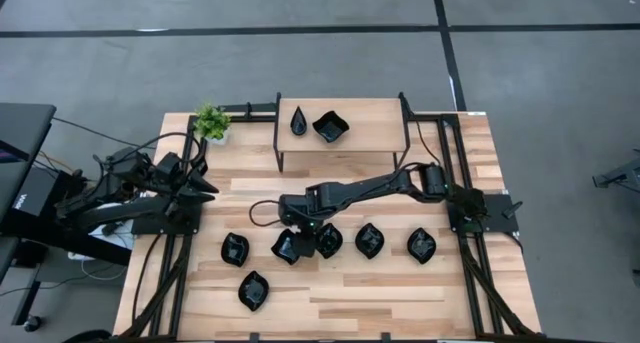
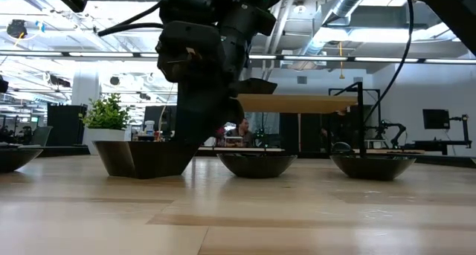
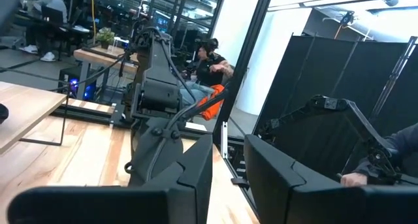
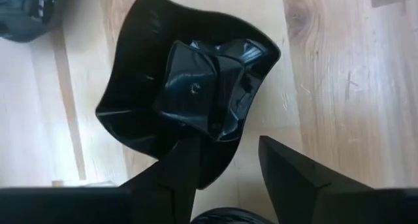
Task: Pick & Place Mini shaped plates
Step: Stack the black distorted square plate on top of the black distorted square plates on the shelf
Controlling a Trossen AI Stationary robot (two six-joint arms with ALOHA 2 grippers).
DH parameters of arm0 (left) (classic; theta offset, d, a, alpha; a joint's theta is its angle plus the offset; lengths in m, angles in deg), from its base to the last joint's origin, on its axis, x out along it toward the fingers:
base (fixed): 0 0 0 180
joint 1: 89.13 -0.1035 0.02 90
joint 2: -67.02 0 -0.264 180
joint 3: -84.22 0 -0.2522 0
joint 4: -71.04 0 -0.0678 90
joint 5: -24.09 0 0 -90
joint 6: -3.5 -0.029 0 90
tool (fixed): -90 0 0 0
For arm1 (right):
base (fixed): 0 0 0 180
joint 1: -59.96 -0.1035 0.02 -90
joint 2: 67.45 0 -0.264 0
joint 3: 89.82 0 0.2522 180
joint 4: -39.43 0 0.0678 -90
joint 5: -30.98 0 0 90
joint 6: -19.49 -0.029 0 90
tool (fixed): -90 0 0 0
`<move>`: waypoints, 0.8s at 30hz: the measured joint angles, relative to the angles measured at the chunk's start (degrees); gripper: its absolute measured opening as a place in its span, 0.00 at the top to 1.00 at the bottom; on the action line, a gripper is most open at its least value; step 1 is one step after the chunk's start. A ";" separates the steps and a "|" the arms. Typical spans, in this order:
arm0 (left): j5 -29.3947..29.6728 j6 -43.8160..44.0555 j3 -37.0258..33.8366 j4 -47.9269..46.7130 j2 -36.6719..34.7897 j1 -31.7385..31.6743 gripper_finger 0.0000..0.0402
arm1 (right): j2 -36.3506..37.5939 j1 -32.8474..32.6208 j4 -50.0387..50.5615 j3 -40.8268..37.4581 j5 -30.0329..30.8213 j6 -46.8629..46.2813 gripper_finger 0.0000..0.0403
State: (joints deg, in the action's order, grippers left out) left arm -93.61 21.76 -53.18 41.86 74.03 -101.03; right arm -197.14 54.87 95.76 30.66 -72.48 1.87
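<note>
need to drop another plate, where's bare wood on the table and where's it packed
Bare wood: the front right corner of the table, and the shelf's right half beside its two plates. Crowded: the middle row, where the right gripper hangs over the plates.

Glossy black mini shaped plates (image 1: 368, 240), pale wood-grain table (image 1: 400, 293) — green potted plant (image 1: 211, 121), dark arms

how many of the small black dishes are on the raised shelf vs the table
2 small glossy black dishes on the raised wooden shelf: a teardrop and a wavy square. 6 on the table. The right arm may hide more.
</note>
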 joint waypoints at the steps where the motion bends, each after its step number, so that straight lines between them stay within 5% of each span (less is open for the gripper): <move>1: 0.00 0.00 0.00 0.00 0.00 0.00 0.78 | 0.00 0.00 -0.06 0.00 0.23 -0.58 0.62; 18: -0.02 -0.01 0.00 0.00 0.00 0.00 0.78 | 0.00 -0.44 -1.09 0.00 1.34 -1.56 0.98; 24: -0.03 0.00 0.00 0.00 0.01 0.00 0.78 | 0.00 -0.44 -1.05 0.00 2.16 -2.42 0.99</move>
State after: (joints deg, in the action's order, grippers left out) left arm -93.65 21.76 -53.18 41.86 74.04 -101.03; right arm -197.14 54.44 94.71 30.66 -70.32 -0.56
